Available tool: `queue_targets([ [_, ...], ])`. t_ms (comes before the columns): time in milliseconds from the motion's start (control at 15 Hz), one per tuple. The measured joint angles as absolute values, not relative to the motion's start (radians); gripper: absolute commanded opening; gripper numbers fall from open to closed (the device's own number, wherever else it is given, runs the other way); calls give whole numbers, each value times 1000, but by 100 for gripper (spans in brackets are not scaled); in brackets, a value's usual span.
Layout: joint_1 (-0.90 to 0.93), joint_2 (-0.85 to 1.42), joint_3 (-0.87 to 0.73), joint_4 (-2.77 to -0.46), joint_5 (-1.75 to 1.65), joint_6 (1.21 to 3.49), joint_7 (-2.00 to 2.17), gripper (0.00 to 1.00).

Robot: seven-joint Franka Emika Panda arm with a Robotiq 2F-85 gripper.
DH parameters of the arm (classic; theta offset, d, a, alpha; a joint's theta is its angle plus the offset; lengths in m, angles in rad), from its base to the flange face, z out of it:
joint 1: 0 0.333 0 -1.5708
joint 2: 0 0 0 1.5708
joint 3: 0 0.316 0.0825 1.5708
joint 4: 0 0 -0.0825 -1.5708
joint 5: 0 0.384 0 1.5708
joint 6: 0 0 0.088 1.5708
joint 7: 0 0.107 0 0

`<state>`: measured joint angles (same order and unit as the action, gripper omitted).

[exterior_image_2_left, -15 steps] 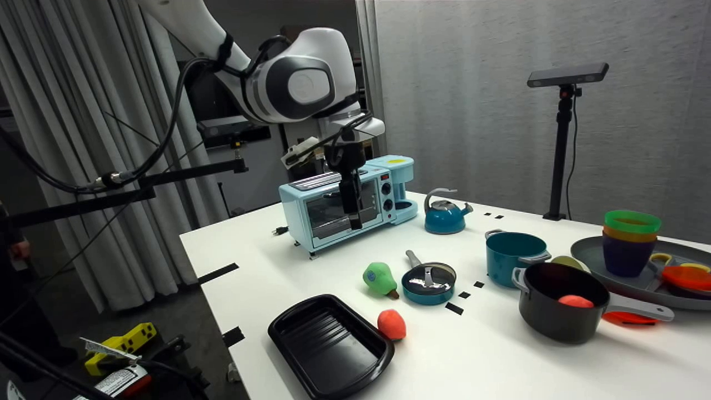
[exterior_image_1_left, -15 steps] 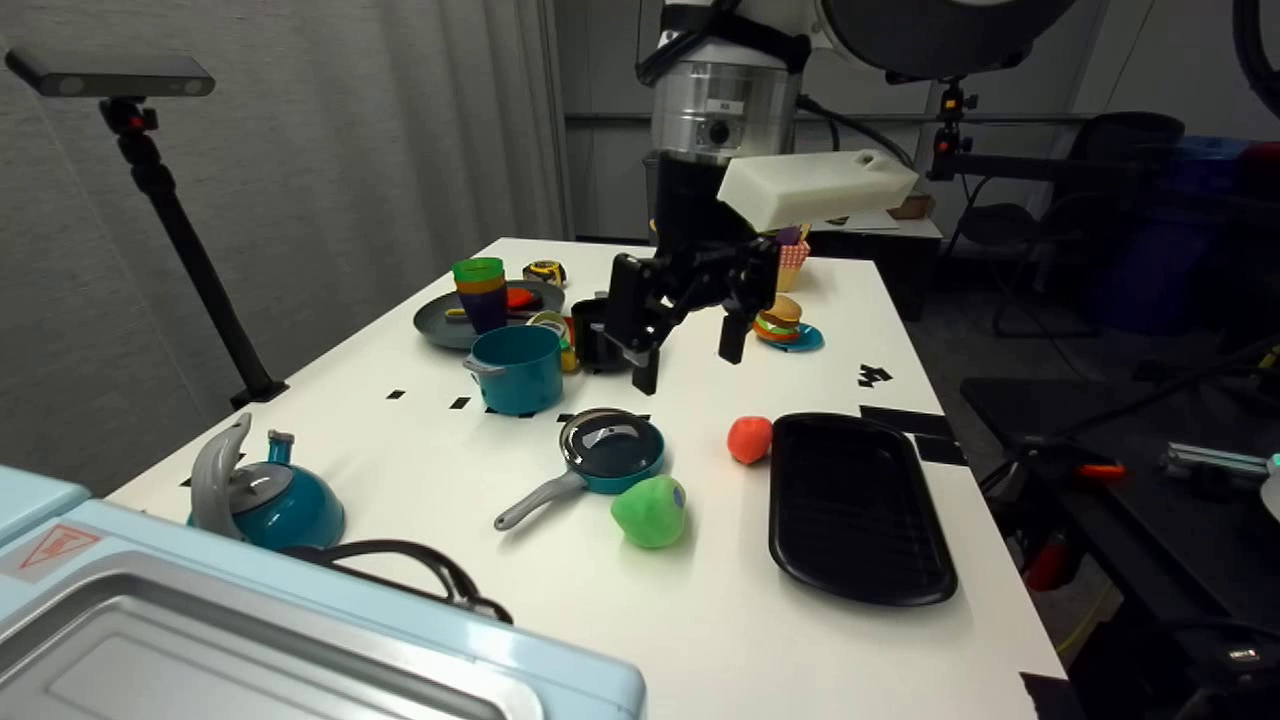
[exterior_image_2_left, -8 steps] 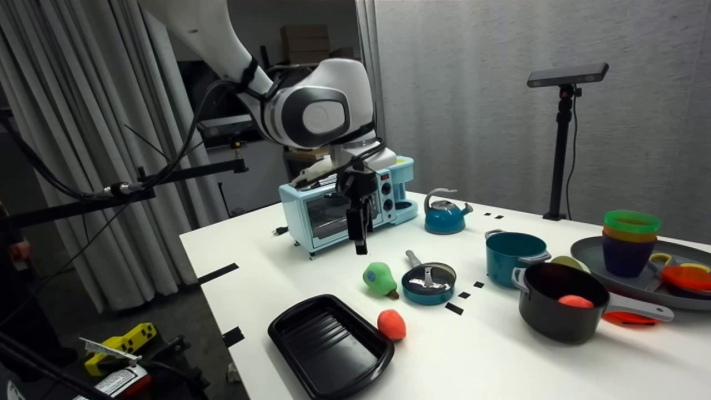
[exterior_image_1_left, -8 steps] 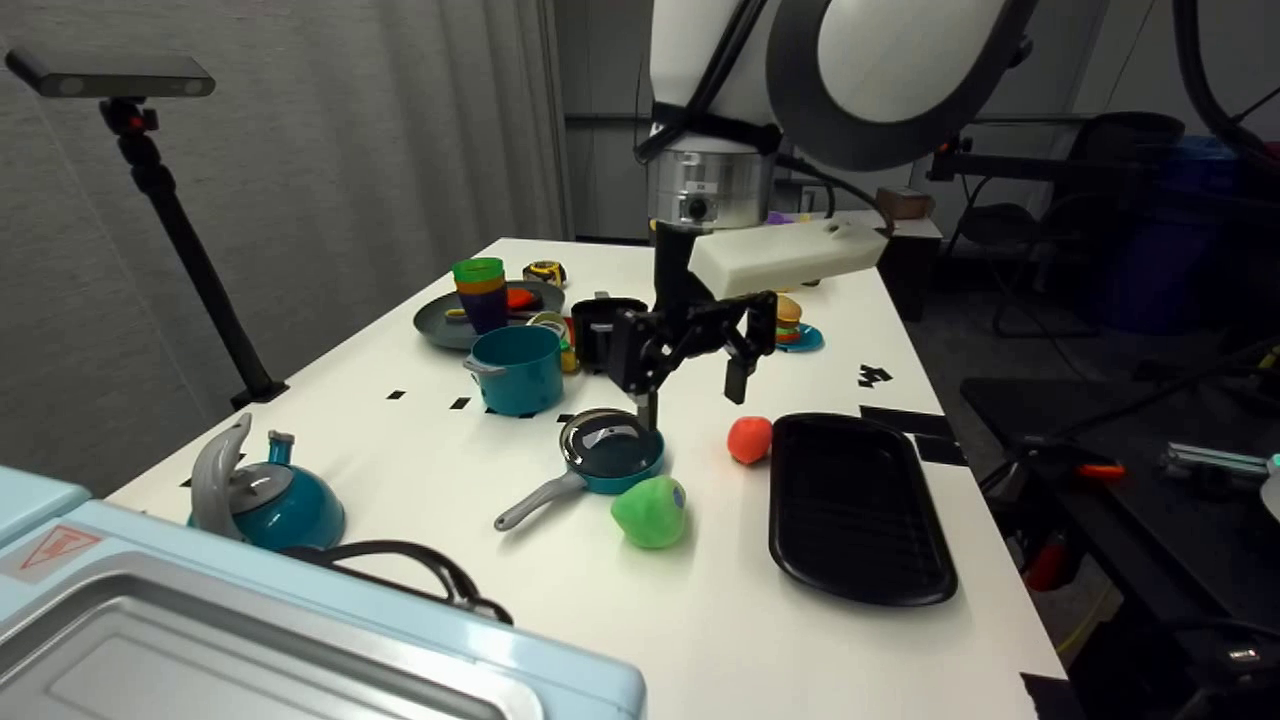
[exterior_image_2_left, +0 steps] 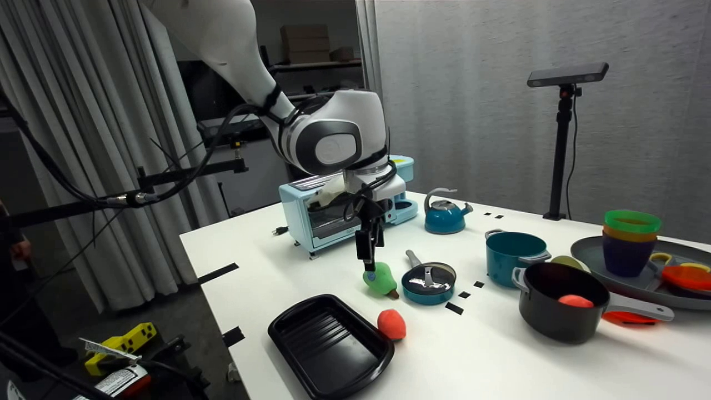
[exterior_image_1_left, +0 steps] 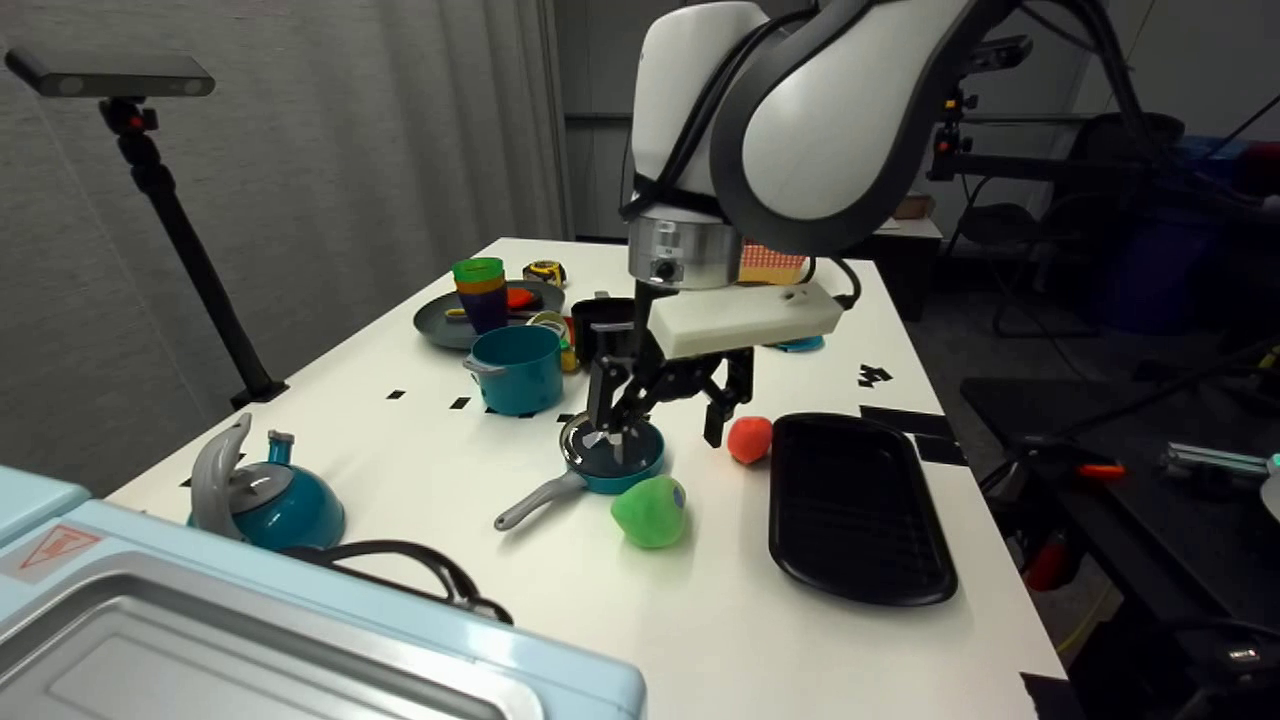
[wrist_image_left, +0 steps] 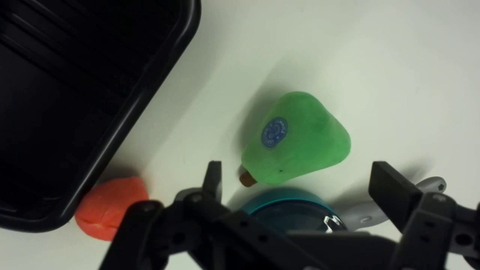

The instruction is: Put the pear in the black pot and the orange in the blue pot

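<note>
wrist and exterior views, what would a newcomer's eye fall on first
Probably the green pear, lying on the white table near the middle of the wrist view, with the open gripper close by. In both exterior views, a red fruit beside the black tray also pops. A similar red lump shows inside the black pot in an exterior view.

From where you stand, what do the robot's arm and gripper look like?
A smooth white arm with dark grey rings and strapped-on black cables; towards its end, a silver collar and an off-white block. The gripper is black, angular and two-fingered.
</note>
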<state>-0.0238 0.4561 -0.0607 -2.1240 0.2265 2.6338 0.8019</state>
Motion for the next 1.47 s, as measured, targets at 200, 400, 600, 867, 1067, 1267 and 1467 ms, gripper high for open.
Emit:
queue_targets([
  [200,-22,502,-61,-2103,239,2650,804,100],
  [400,-15,538,-60,-2080,248,2652,805,100],
  [600,-2,564,-60,-2061,250,2652,815,100],
  [867,12,591,-60,-2041,250,2652,830,100],
  [1067,18,618,-62,-2021,250,2652,830,100],
  [1267,23,650,-73,-1991,246,2652,829,71],
  [1467,25,675,-89,-1961,237,2652,829,53],
])
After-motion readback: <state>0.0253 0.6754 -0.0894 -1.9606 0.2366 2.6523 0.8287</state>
